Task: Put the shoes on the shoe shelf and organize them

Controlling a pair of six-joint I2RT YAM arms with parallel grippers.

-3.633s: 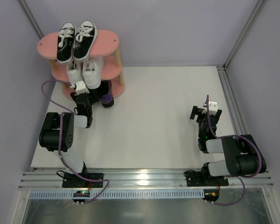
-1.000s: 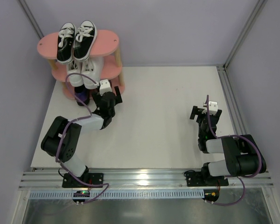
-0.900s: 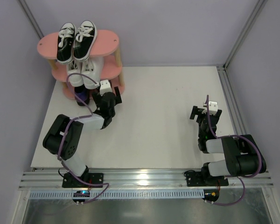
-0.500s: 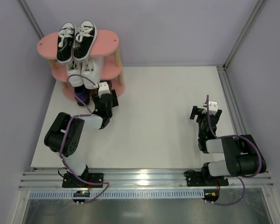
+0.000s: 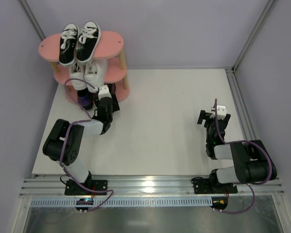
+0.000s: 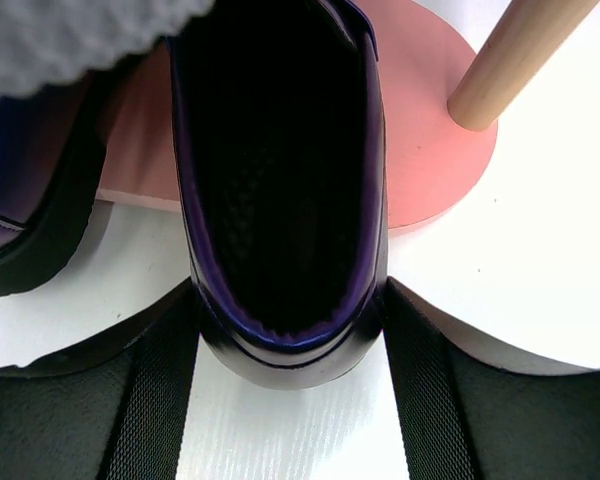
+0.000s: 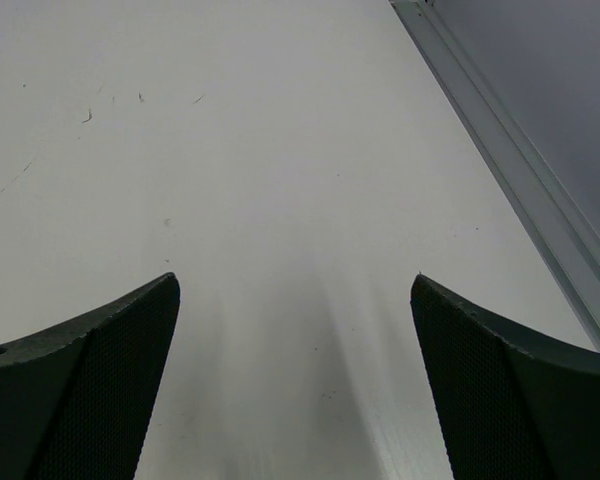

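The pink three-tier shoe shelf (image 5: 112,42) stands at the far left. Black canvas sneakers (image 5: 80,41) sit on its top board and white sneakers (image 5: 87,73) on the middle board. My left gripper (image 5: 106,95) is shut on the heel of a dark purple glossy shoe (image 6: 280,180), whose front lies on the bottom board (image 6: 430,150) while its heel overhangs the table. The fingers (image 6: 160,380) press both sides of the heel. The other purple shoe (image 6: 30,200) lies just to its left. My right gripper (image 5: 211,117) is open and empty over bare table (image 7: 295,290).
A wooden shelf post (image 6: 510,60) stands right of the held shoe. A white sneaker's sole (image 6: 70,40) overhangs above it. An aluminium rail (image 5: 240,107) runs along the table's right edge, close to the right gripper (image 7: 510,170). Enclosure walls surround the table.
My left gripper left the left purple shoe, took the right one at the front of the bottom board, and has moved it left and inward on that board. The right arm has not moved.
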